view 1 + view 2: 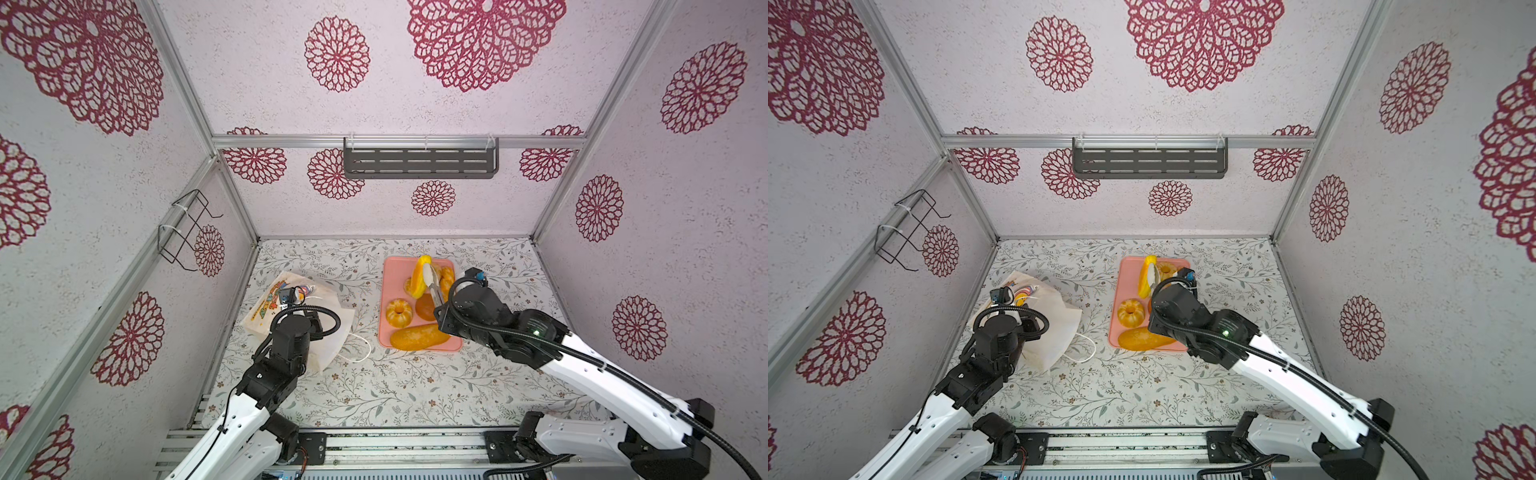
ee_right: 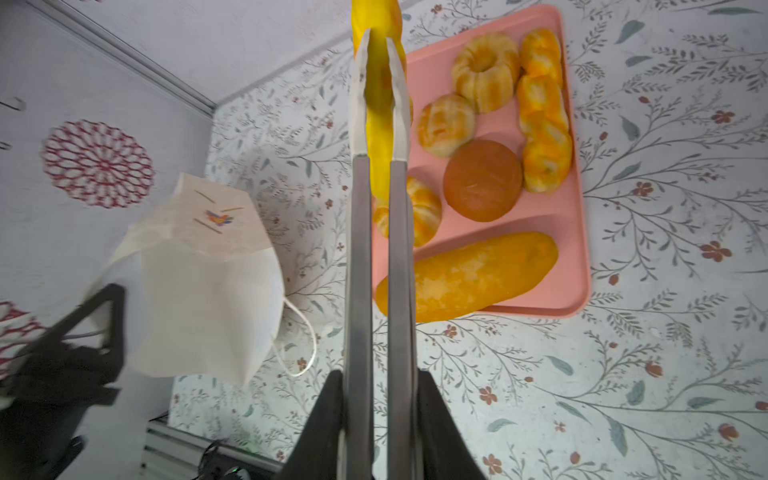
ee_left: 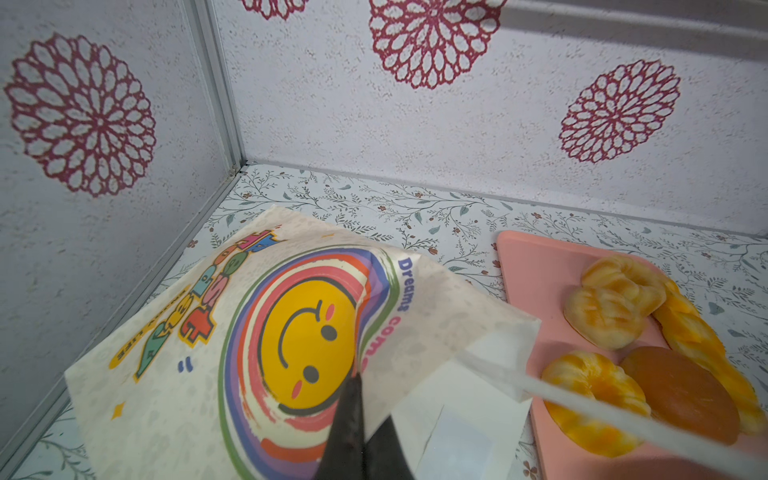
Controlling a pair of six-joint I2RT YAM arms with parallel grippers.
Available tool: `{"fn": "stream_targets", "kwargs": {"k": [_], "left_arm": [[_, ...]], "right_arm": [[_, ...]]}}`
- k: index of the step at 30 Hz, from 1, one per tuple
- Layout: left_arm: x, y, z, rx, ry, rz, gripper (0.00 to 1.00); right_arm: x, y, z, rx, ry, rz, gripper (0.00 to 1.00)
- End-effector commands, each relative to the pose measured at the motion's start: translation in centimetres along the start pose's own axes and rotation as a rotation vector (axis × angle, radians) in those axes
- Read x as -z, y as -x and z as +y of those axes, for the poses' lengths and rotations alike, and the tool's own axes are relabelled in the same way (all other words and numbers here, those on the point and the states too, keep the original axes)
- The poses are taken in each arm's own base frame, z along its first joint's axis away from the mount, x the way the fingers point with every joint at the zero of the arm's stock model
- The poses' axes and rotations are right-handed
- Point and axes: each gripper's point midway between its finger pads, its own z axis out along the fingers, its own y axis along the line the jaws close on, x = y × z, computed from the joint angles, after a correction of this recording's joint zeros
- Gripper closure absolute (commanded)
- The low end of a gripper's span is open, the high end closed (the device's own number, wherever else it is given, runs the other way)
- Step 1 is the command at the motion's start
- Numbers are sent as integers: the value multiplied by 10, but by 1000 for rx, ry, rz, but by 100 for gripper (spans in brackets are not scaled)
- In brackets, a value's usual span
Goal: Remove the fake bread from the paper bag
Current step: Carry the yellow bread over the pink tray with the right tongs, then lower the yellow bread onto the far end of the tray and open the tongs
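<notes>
Now — left fingers [image 3: 348, 419] pinched on paper bag [image 3: 166, 353] | right fingers [image 2: 320, 432] clamped on tongs [image 2: 359, 249] gripping yellow pastry [image 2: 379, 124].

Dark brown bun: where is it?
In a top view the dark brown bun lies on the pink tray, right of the paper bag, beside the ring-shaped pastry.

The fake bread [image 2: 465, 276] is glossy, the paper bag [image 2: 199, 299] matt, the tongs [image 2: 358, 249] metal, the tray [image 2: 548, 216] smooth plastic.

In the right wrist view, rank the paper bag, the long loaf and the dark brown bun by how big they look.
Largest to smallest: paper bag, long loaf, dark brown bun.
</notes>
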Motion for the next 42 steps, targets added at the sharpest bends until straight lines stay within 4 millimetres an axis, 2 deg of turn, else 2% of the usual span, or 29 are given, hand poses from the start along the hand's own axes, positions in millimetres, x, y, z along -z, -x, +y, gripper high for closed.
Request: {"fn": "stream_targets", "kwargs": {"k": [1,5,8,20,25,36,42], "left_arm": [[5,2,0,2,-22,-7,100],[8,1,-7,-11,-72,4,100],[10,1,-10,-21,-92,7,100],[17,3,-15,-50,-141,7,100],[19,4,-15,-52,-147,1,100],[18,5,-17,-54,-159,2,100],[19,5,-18,-61,-160,2,100]], "right_arm": [[-4,23,6,29,-8,-25,100],[-32,37,-7,57,-105,-1,100],[-52,42,-7,56,-122,20,100],[-124,55,27,99,-167,95,100],[-144,57,34,111,-196,107,100],[-179,41,33,136,-258,159,100],[-193,40,35,145,-275,169,100]]}}
